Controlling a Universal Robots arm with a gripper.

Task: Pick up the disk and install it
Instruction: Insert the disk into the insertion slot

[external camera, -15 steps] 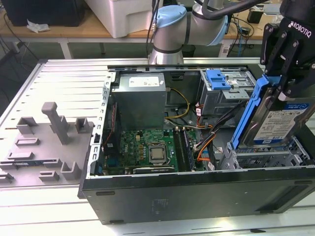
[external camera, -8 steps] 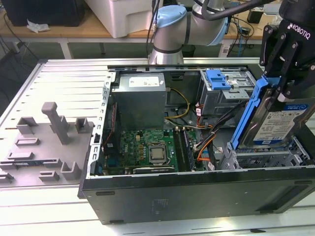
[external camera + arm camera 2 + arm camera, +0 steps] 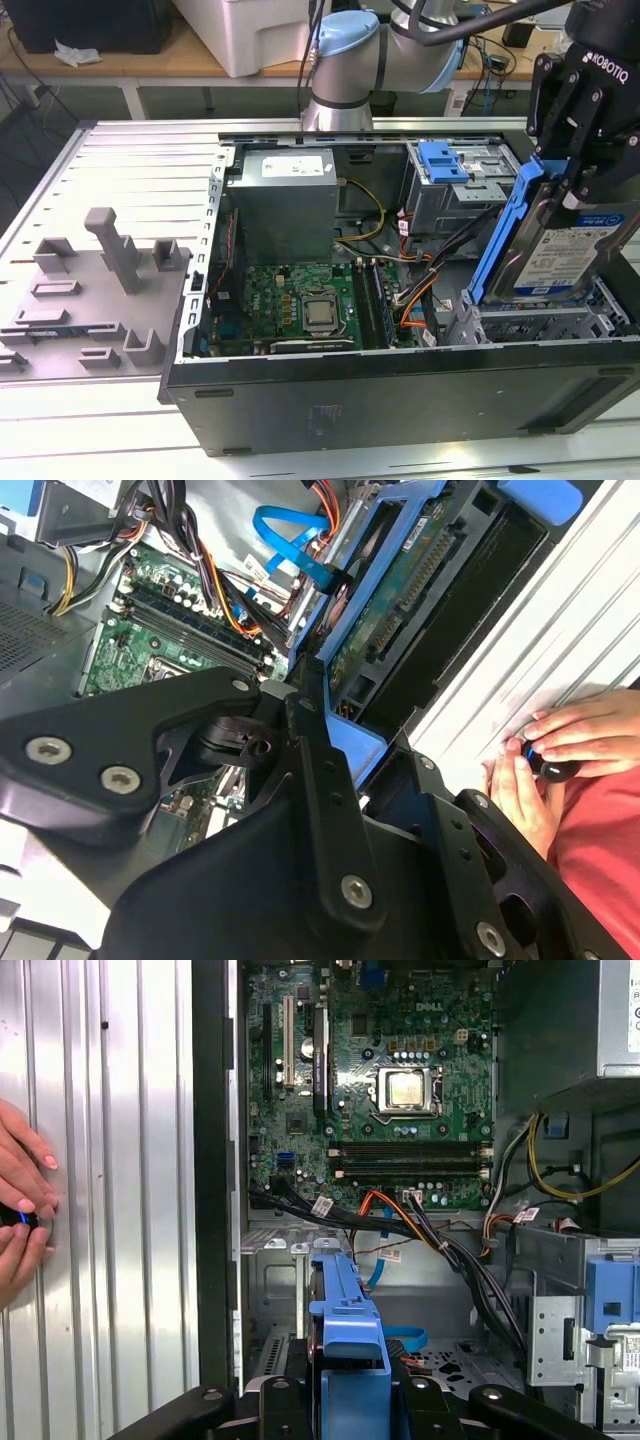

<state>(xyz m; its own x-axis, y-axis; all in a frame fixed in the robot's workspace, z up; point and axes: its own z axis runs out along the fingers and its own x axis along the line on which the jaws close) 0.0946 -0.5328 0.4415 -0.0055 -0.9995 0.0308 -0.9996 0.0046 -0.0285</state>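
Observation:
The disk [image 3: 560,255] is a silver hard drive with a white-and-blue label in a blue plastic bracket [image 3: 500,240]. It hangs steeply tilted over the drive bay [image 3: 540,325] at the front corner of the open computer case [image 3: 400,400], on the exterior view's right. My black gripper [image 3: 572,185] is shut on its upper end. The disk's lower edge is at the bay's top opening; I cannot tell whether it touches. The second wrist view shows the disk's green circuit-board underside [image 3: 400,590] in its bracket. In the first wrist view the bracket's blue end [image 3: 350,1350] sits between my fingers.
Inside the case lie the motherboard [image 3: 300,300], a grey power-supply box [image 3: 285,200], a grey cage with a blue latch [image 3: 450,170] and cable bundles [image 3: 420,290] beside the bay. A grey fixture [image 3: 100,290] rests on the ribbed table. A person's hands [image 3: 560,740] hold a small device beside the case.

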